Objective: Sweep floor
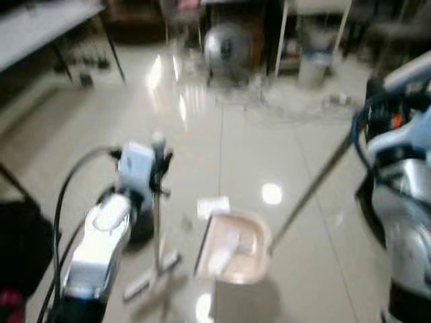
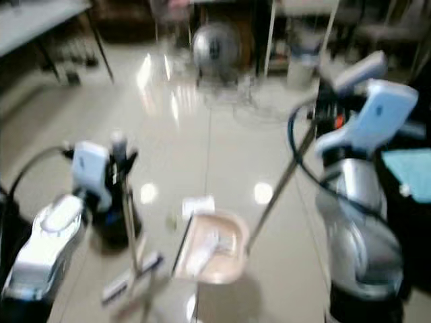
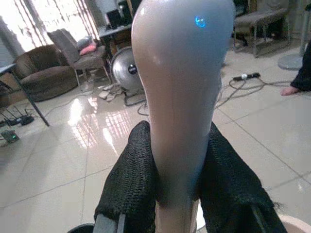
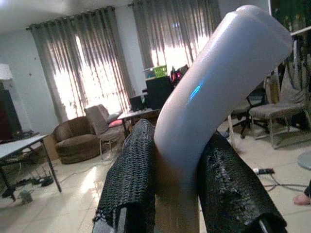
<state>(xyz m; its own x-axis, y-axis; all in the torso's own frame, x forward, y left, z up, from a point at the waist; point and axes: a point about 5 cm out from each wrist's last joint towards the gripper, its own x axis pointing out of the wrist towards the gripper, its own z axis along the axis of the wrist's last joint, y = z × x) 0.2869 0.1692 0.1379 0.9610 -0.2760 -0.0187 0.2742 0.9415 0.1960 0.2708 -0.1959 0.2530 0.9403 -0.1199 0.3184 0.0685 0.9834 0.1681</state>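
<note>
Left gripper (image 3: pixel 177 194) clamps broom handle (image 1: pixel 159 202); right gripper (image 4: pixel 177 194) clamps dustpan handle (image 1: pixel 316 182); dustpan (image 1: pixel 236 249) between them.

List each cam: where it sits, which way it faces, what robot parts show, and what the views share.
Left eye: head, facing down and forward at the floor; both arms, broom, dustpan.
Right eye: same head, same scene; right arm larger.
Left wrist: along its fingers, shut on the broom handle, facing the room.
Right wrist: along its fingers, shut on the dustpan handle.
Shared: round fan, in the eye and left wrist views.
</note>
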